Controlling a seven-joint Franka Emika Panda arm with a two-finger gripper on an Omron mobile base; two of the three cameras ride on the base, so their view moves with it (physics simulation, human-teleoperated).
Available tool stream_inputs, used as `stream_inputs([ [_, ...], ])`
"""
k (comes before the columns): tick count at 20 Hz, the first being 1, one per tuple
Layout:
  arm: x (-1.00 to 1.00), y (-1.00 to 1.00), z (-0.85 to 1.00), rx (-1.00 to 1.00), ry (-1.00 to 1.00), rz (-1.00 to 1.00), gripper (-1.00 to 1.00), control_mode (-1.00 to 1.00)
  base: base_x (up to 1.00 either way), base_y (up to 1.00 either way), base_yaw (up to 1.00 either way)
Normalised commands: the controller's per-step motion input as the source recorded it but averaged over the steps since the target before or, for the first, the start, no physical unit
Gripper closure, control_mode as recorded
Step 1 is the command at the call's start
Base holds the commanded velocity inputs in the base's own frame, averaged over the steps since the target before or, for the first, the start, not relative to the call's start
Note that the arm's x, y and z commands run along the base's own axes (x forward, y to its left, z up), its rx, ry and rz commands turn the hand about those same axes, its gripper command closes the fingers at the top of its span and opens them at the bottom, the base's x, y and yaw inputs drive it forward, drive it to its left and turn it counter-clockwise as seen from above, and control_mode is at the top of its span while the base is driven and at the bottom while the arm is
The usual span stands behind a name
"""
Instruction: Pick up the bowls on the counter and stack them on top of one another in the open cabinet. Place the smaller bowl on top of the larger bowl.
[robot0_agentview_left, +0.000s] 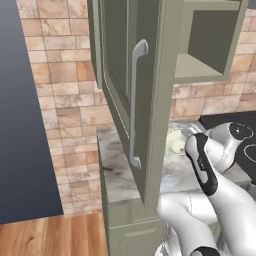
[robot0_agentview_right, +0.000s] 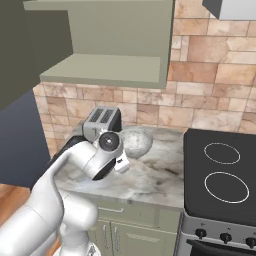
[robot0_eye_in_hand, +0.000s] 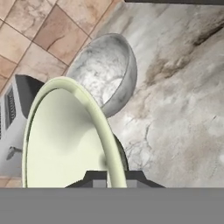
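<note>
We start with the open cabinet (robot0_agentview_right: 107, 70), which hangs above the counter (robot0_agentview_right: 150, 175); its plain shelf is bare, and its tall door (robot0_agentview_left: 131, 90) with the long curved handle (robot0_agentview_left: 135, 102) stands swung out toward us at the left. The marble counter runs from the tiled wall to the black stovetop (robot0_agentview_right: 222, 175) on the right.

On the counter, far against the wall, sits a toaster (robot0_agentview_right: 102, 122), and just to its right the larger bowl (robot0_agentview_right: 136, 141), grey and shiny. In the hand view that larger bowl (robot0_eye_in_hand: 105, 74) lies beyond the smaller bowl (robot0_eye_in_hand: 65, 135), whose pale cream-green rim stands right at the gripper (robot0_eye_in_hand: 109, 178).

We judge that the first pick is in hand: the fingers sit either side of the smaller bowl's rim and look clenched on it, though we cannot tell whether the bowl is already lifted off the marble. The order suits us, since the small bowl must end on top. The next move calls for carrying this bowl over to the grey one and setting it inside, on the counter.

The right base view shows the bare shelf, the toaster and the grey bowl plainly, with the arm (robot0_agentview_right: 95, 160) bent low over the counter. The left base view gives the door and a glimpse of the pale bowl (robot0_agentview_left: 176, 142) past the arm. The hand view shows the grip itself.
</note>
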Motion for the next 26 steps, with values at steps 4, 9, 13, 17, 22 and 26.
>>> stream_inputs([
  [4,0.27,-0.24,0.1,0.06,0.1,-0.08,1.0,-1.0,0.0,0.0,0.0],
  [9,0.1,-0.29,0.02,0.08,0.02,-0.04,1.0,-1.0,0.0,0.0,0.0],
  [13,0.01,-0.18,0.0,0.1,0.0,-0.01,1.0,-1.0,0.0,0.0,0.0],
  [17,0.2,-0.03,0.0,0.09,0.0,0.0,1.0,-1.0,0.0,0.0,0.0],
  [22,0.29,-0.09,0.0,0.12,0.0,0.0,1.0,-1.0,0.0,0.0,0.0],
  [26,0.25,-0.15,0.0,0.12,0.0,0.0,1.0,-1.0,0.0,0.0,0.0],
])
